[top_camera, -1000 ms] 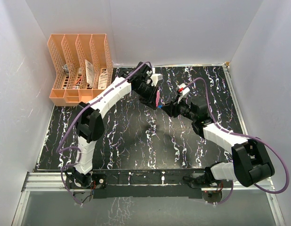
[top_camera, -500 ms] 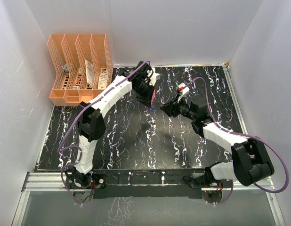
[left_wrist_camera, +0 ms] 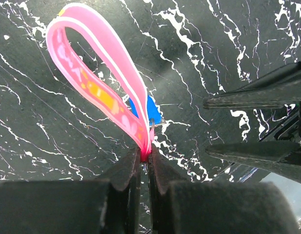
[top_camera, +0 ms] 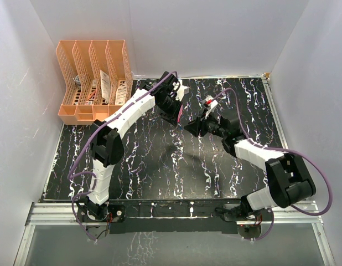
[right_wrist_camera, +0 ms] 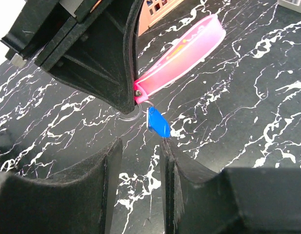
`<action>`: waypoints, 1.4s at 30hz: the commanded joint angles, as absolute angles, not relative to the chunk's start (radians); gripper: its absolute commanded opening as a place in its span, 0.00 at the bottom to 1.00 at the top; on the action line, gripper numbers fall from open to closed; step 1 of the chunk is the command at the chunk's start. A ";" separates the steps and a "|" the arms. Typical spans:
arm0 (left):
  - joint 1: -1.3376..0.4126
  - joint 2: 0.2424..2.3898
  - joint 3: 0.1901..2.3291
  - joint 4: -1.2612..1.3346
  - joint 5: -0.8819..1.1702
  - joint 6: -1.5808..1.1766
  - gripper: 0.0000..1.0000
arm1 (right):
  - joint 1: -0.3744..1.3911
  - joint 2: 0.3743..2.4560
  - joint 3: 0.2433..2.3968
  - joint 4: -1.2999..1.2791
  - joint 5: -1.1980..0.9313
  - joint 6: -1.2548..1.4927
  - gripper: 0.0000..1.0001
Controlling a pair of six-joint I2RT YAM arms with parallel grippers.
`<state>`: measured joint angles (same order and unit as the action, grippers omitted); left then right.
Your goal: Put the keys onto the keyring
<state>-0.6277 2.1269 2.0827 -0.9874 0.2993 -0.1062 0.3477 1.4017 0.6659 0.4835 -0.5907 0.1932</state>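
Note:
My left gripper point(left_wrist_camera: 145, 163) is shut on the metal-ring end of the keyring, a pink strap point(left_wrist_camera: 99, 83) that loops away from the jaws. It shows held above the table in the right wrist view point(right_wrist_camera: 184, 51) and faintly in the top view point(top_camera: 180, 113). A key with a blue head point(right_wrist_camera: 158, 122) hangs from the thin ring point(right_wrist_camera: 146, 103) just beyond the left fingers; it also shows in the left wrist view point(left_wrist_camera: 152, 108). My right gripper point(right_wrist_camera: 139, 153) is open, its fingertips just below the blue key, one finger point(right_wrist_camera: 170, 161) at the key's tip. The whitish-silver key is out of view.
An orange file rack point(top_camera: 93, 77) with papers stands at the back left. White walls enclose the black marbled table point(top_camera: 149, 166). The thin circle point(right_wrist_camera: 128, 115) at the left gripper's fingers is the keyring's metal ring. Both arms meet near the right gripper point(top_camera: 188, 127).
My right gripper has reached left, toward the left gripper and the hanging key. The left gripper, still holding the strap, has drawn back a little toward the far side.

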 commanded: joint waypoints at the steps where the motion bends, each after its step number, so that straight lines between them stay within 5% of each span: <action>1: -0.632 2.050 2.109 -1.022 0.334 -0.064 0.00 | 0.354 1.418 0.723 0.590 -0.659 0.198 0.35; 10: -0.632 2.013 2.059 -1.005 0.378 -0.009 0.00 | 0.356 1.444 0.742 0.605 -0.669 0.214 0.36; 28: -0.632 1.960 2.001 -0.995 0.365 0.031 0.00 | 0.348 1.559 0.841 0.660 -0.644 0.669 0.39; 42: -0.632 1.996 2.059 -0.957 0.260 -0.119 0.00 | 0.390 1.324 0.679 0.580 -0.489 0.373 0.38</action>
